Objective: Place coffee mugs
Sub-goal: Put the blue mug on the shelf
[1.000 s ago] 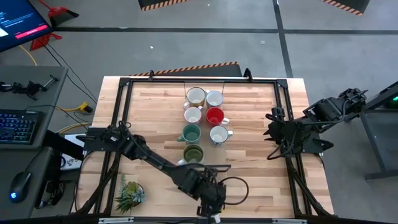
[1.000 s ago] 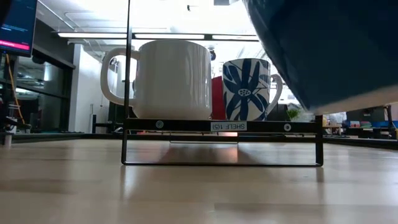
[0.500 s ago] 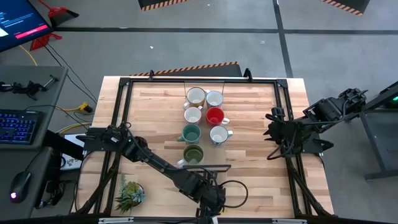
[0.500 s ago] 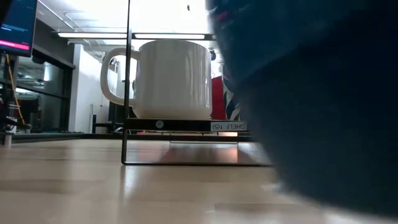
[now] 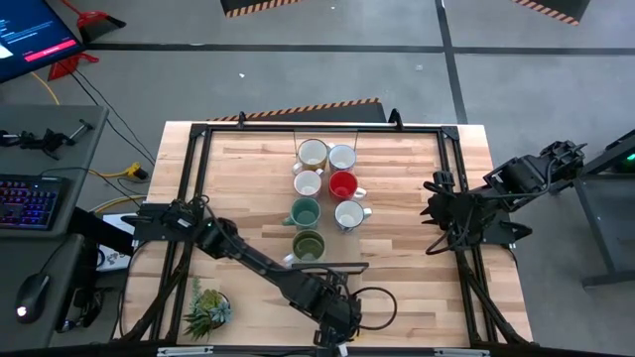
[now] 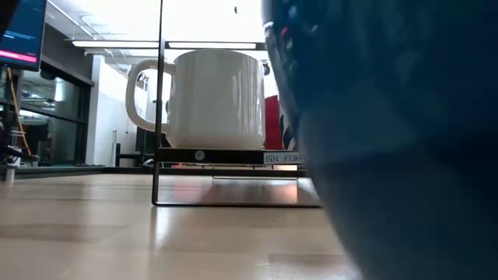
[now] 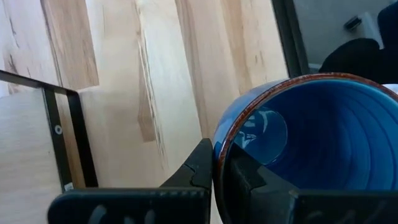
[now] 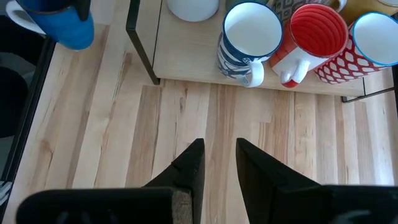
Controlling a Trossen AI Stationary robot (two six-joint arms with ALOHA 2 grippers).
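Observation:
A blue mug with a brown rim (image 7: 311, 143) is in my left gripper (image 7: 217, 165), which is shut on it at the near middle of the table (image 5: 337, 313). In the low view this mug (image 6: 389, 140) fills the right side. I cannot tell whether its bottom touches the table. Several other coffee mugs stand in two rows on a low shelf (image 6: 233, 157) at the table's middle, among them a white one (image 6: 214, 97), a red one (image 5: 342, 184), a teal one (image 5: 305, 212) and an olive one (image 5: 308, 245). My right gripper (image 8: 217, 165) waits open above the right side. My left gripper pinches the blue mug's wall at the rim (image 7: 219, 152), with one finger (image 7: 200, 171) outside and the other (image 7: 244, 177) inside the cup. The fingers come from above, slanting down. The mug's mouth faces up.
A small spiky potted plant (image 5: 206, 309) stands at the near left corner. A black metal frame (image 5: 198, 178) runs along the table's edges. Bare wood lies between the shelf and the near edge (image 5: 417, 288).
My left gripper has sunk toward the table with the blue mug. In the low view the mug has come down from the upper right and now covers the flowered mug behind it.

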